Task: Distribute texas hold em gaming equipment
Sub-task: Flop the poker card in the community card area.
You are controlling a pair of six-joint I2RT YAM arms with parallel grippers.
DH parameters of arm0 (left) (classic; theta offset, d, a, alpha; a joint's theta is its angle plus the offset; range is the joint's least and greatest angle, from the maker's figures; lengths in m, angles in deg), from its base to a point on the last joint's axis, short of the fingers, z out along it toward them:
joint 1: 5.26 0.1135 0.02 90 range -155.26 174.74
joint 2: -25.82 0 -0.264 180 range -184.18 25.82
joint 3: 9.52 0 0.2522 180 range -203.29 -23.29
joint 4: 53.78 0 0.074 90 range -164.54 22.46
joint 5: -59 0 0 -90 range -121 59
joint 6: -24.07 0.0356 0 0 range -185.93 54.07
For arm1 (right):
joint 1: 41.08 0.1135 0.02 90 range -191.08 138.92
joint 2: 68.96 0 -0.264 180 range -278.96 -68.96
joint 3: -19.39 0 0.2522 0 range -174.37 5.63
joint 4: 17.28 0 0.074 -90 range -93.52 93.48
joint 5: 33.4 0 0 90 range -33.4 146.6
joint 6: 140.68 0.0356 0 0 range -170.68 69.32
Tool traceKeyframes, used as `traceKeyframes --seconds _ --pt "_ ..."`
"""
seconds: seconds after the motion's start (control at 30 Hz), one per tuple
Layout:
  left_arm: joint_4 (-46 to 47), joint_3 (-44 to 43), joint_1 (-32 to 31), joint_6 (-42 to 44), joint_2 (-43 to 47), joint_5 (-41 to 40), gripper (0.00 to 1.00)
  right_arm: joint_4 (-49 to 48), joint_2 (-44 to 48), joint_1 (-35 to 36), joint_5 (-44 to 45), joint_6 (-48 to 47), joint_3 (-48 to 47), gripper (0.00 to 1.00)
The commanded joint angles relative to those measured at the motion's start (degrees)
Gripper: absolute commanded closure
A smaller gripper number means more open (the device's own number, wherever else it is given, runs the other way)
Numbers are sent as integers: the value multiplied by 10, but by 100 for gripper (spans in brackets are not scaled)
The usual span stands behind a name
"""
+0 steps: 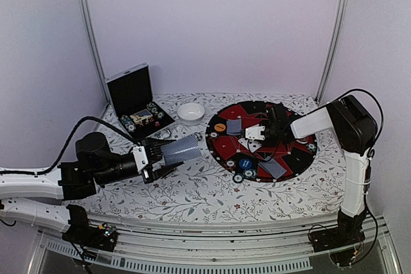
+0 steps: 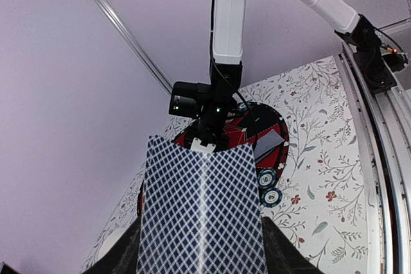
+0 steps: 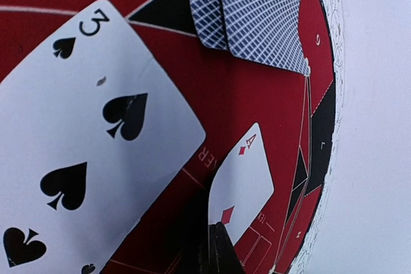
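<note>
A stack of cards (image 1: 183, 149) is grasped by the left gripper (image 1: 167, 159) above the bench (image 1: 192, 192); the right gripper (image 1: 250, 135) is clenched over the mat (image 1: 294, 158). Cards could be spilled if that grasp loosens.

The left arm (image 1: 38, 184) stretched low and almost level, reaching to the right. The left gripper (image 1: 168, 157) pointed the same way, with its jaws part-way apart and clamped on a stack of playing cards (image 1: 185, 148). The right arm (image 1: 354, 165) rose upright from its base and bent at a high elbow. Its forearm sloped down to the left, and the right gripper (image 1: 252, 140) angled downward with its jaws pressed fully together.
</note>
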Motion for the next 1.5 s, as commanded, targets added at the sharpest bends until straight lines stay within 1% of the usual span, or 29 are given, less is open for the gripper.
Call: traceKeyframes --seconds 0.0,0.37,0.53,0.63,0.7,0.8,0.83,1.07,1.27,1.33,1.43,1.47 --pt "22 3 -2 -1 3 0 48 29 19 -3 -27 -49 28 98" --pt "21 3 -2 -1 5 1 48 53 60 -5 -49 -71 57 98" --pt "21 3 -3 1 7 -2 48 59 63 -4 -53 -74 59 98" --pt "21 3 -3 1 7 -1 48 66 59 -5 -48 -80 55 96" --pt "21 3 -3 1 7 -2 48 72 60 -5 -43 -86 55 90" --pt "21 3 -2 2 8 -4 48 75 70 -5 -42 -90 64 79" --pt "21 3 -2 2 8 -4 48 76 74 -5 -42 -90 69 76" --pt "21 3 -2 1 9 -1 48 75 109 -2 -37 -104 93 72" --pt "20 2 -2 2 10 -4 48 84 143 10 -18 -99 97 61" --pt "20 2 -2 2 11 -3 48 83 165 11 -21 -77 91 55" --pt "20 2 -2 1 13 -3 48 44 217 12 -13 -6 84 40" --pt "20 2 -2 1 13 -3 48 37 245 14 -13 42 76 36"
